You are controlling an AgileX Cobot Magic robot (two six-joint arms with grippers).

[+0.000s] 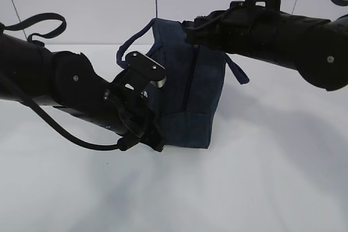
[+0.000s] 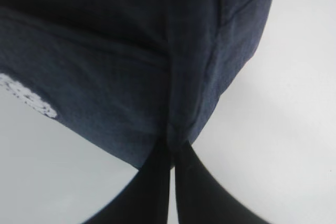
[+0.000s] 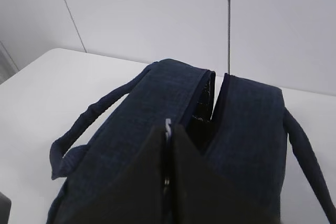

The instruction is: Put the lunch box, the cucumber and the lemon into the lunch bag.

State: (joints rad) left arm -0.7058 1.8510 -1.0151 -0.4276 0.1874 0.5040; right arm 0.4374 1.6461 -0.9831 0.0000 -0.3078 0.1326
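Note:
The dark navy lunch bag (image 1: 190, 88) stands on the white table between both arms. My left gripper (image 1: 157, 142) is shut on the fabric seam at the bag's lower near corner; in the left wrist view its tips (image 2: 172, 139) pinch that seam of the bag (image 2: 131, 66). At the bag's top edge my right gripper (image 1: 190, 30) is shut on the silver ring pull (image 3: 168, 125) of the zipper. The right wrist view shows the gripper (image 3: 169, 128) over the bag (image 3: 152, 103), whose zipper gapes open (image 3: 212, 103) at the far end. The lunch box, cucumber and lemon are out of view.
Two padded loop handles (image 3: 84, 124) (image 3: 302, 140) hang off the bag's sides. White table (image 1: 272, 177) spreads around the bag, with a pale wall (image 3: 157, 14) behind. A dark object (image 3: 4, 205) shows at the lower left edge of the right wrist view.

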